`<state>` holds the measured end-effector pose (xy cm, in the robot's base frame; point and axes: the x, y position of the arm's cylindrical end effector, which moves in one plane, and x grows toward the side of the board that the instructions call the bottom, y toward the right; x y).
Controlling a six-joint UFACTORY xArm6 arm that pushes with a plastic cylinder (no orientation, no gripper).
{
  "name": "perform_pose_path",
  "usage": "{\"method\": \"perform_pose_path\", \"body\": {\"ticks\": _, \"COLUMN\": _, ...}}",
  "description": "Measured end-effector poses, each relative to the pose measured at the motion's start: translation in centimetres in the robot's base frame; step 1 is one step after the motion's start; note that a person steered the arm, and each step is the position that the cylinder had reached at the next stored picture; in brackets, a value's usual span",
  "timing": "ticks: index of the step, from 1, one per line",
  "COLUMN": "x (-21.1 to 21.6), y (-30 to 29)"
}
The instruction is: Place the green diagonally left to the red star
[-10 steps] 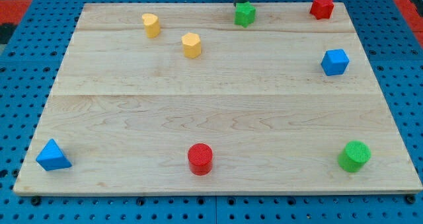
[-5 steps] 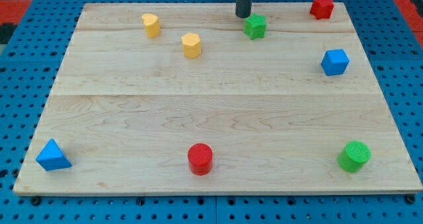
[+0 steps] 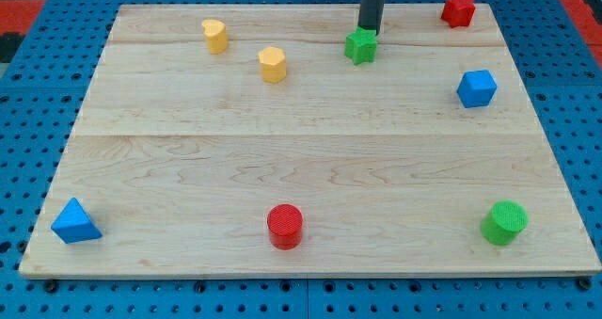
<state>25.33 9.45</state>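
Camera view. No containers anywhere; every block sits loose on the wooden worktop [image 3: 310, 159].

No jaws on this arm, so nothing is grasped: just a dark rod coming down from the view's top, my tip [image 3: 368, 30] at its lower end.

The green star block [image 3: 360, 46] lies immediately below my tip toward the view's bottom, touching it or all but; contact is hard to judge. The red star block [image 3: 459, 9] is to the view's right of my tip and slightly higher, well apart, near the worktop's top right corner.

Right of my tip and lower: blue cube [image 3: 476, 88]. Left of it: yellow hexagonal block [image 3: 272, 64], and further left a second yellow block [image 3: 215, 36], shape unclear.

Far below my tip, along the view's bottom edge: blue triangular block [image 3: 75, 222] at left, red cylinder [image 3: 285, 226] mid, green cylinder [image 3: 504, 222] at right.
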Motion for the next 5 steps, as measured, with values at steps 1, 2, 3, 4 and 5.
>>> {"method": "perform_pose_path", "body": {"ticks": 1, "x": -0.4, "y": -0.6}}
{"method": "perform_pose_path", "body": {"ticks": 2, "x": -0.5, "y": -3.1}}
{"method": "perform_pose_path", "body": {"ticks": 3, "x": -0.5, "y": -5.1}}
{"method": "perform_pose_path", "body": {"ticks": 4, "x": -0.2, "y": -6.6}}
{"method": "perform_pose_path", "body": {"ticks": 5, "x": 1.5, "y": -5.9}}
